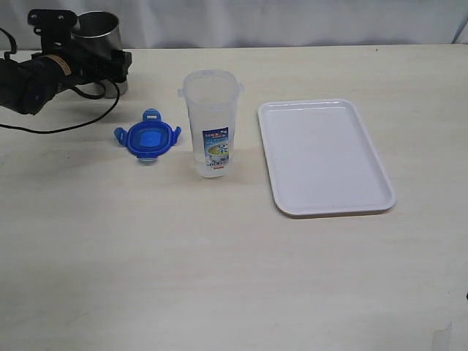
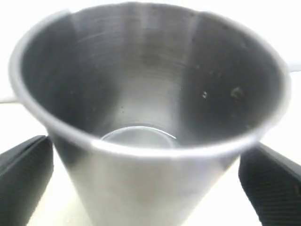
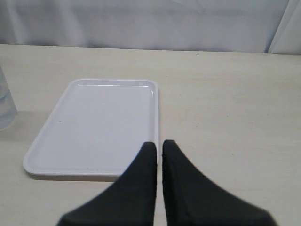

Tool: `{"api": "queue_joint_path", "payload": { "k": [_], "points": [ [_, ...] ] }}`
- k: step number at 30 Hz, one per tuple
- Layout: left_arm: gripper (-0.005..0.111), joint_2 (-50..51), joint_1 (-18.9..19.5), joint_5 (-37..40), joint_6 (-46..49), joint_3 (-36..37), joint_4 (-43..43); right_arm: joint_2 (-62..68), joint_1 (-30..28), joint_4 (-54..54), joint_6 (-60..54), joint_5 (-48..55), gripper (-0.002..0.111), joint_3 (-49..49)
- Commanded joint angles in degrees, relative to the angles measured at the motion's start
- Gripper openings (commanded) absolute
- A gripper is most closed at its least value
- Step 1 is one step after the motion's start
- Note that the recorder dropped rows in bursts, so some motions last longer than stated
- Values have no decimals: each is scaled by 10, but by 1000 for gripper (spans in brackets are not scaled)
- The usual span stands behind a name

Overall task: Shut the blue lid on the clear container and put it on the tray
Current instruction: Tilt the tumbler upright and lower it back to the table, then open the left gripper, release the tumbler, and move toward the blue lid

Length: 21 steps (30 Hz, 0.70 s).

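Note:
The blue lid (image 1: 147, 140) lies flat on the table, just left of the clear container (image 1: 211, 124), which stands upright and uncovered with its printed label facing the camera. The white tray (image 1: 325, 157) lies bare to the container's right. My left gripper (image 1: 102, 62) is at the far left back, open, with its black fingers (image 2: 23, 179) either side of a steel cup (image 2: 150, 94) and a gap showing at each side. My right gripper (image 3: 159, 147) is shut on nothing, over the table by the tray (image 3: 99, 122); the container's edge (image 3: 4, 108) shows beyond.
The steel cup (image 1: 97, 28) stands at the table's back left corner, in front of a white curtain. A black cable (image 1: 66, 126) trails from the left arm across the table towards the lid.

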Motion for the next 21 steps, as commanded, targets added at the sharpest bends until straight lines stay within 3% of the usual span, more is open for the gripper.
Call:
{"api": "queue_joint_path", "payload": {
  "k": [1, 9, 21],
  "points": [
    [105, -13, 1, -7, -1, 27, -6, -3, -3, -2, 0, -2, 5, 1],
    [105, -45, 2, -19, -1, 92, -6, -3, -3, -2, 0, -2, 5, 1],
    [105, -176, 1, -88, -22, 267, -6, -3, -3, -2, 0, -2, 5, 1]
  ]
}}
